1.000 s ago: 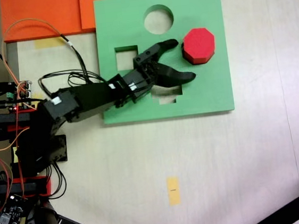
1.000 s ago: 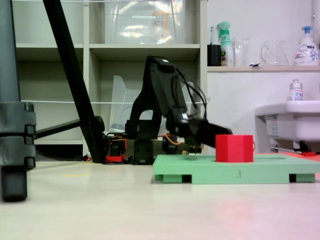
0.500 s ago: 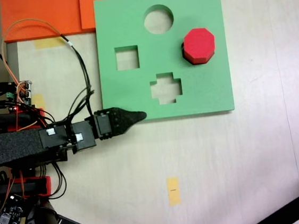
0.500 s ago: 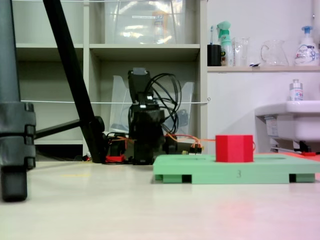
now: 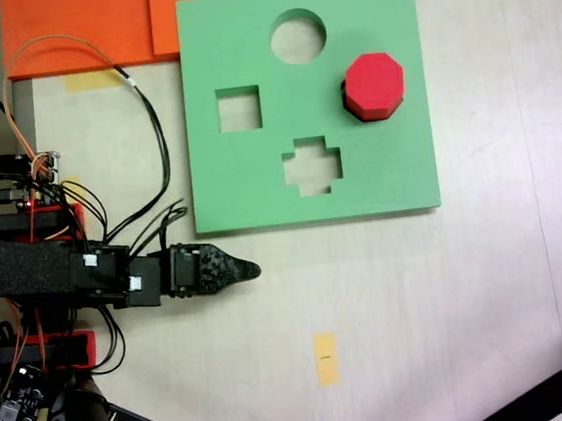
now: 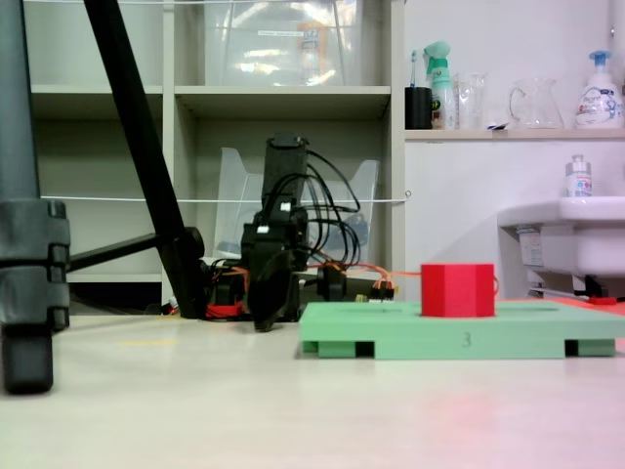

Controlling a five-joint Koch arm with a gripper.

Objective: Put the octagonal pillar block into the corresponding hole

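Gripper (image 5: 247,269), in a fixed view from above: lies over bare table just below the green foam board's (image 5: 258,183) lower left corner, pointing right. Only one dark tip shows, so its opening cannot be told. The red octagonal pillar block (image 5: 374,84) sits seated in the eight-sided cutout, right of the round one.

Low fixed view: gripper (image 6: 266,318) hangs near the tabletop, left of the board (image 6: 410,337); block (image 6: 457,289) stands proud of the board's top.

Can't tell if end effector (image 5: 250,269) is open or closed: one tip showing. Eight-sided hole hidden under red block (image 5: 374,84).
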